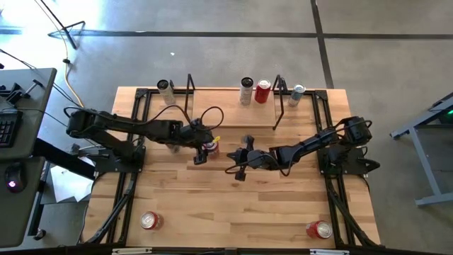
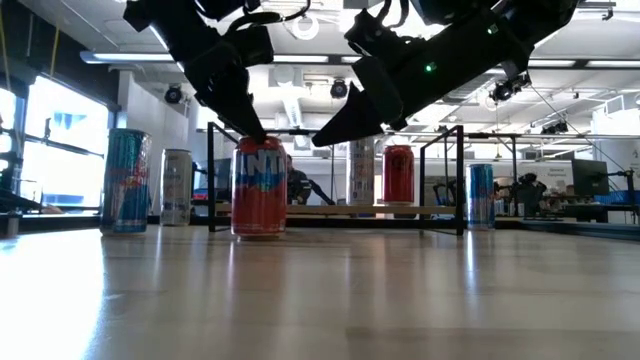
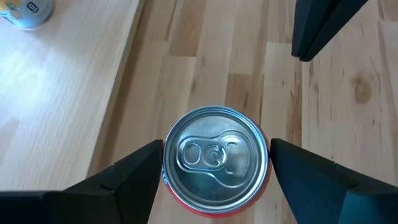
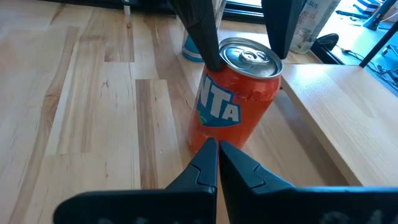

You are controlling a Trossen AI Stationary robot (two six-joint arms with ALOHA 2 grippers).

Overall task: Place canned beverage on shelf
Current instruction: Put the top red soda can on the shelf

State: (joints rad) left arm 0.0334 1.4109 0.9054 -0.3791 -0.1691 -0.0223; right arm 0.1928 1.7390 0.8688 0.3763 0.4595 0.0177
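Note:
An orange soda can [image 1: 211,147] stands upright on its base on the tabletop, just in front of the shelf [image 1: 233,113]. My left gripper [image 3: 216,180] is open and reaches down over the can [image 3: 214,158], with one finger on each side of its silver top. My right gripper [image 4: 217,152] is shut. It hangs just to the right of the can [image 4: 233,106], slanting down toward it, tips apart from it [image 2: 320,135]. A white can [image 1: 245,91] and a red can [image 1: 262,91] stand on the shelf. My left gripper straddles the can's upper rim [image 3: 166,163], slanting down from the table's left. Its fingers [image 3: 134,180] stand very close to both sides. Whether they touch the can, I cannot tell. The can rests on the table.
A silver can [image 1: 165,87] stands left of the shelf's black rod frame, and a blue-and-silver can [image 1: 297,93] stands right of it. Two red cans stand near the table's front edge, one at the left [image 1: 149,220] and one at the right [image 1: 319,229].

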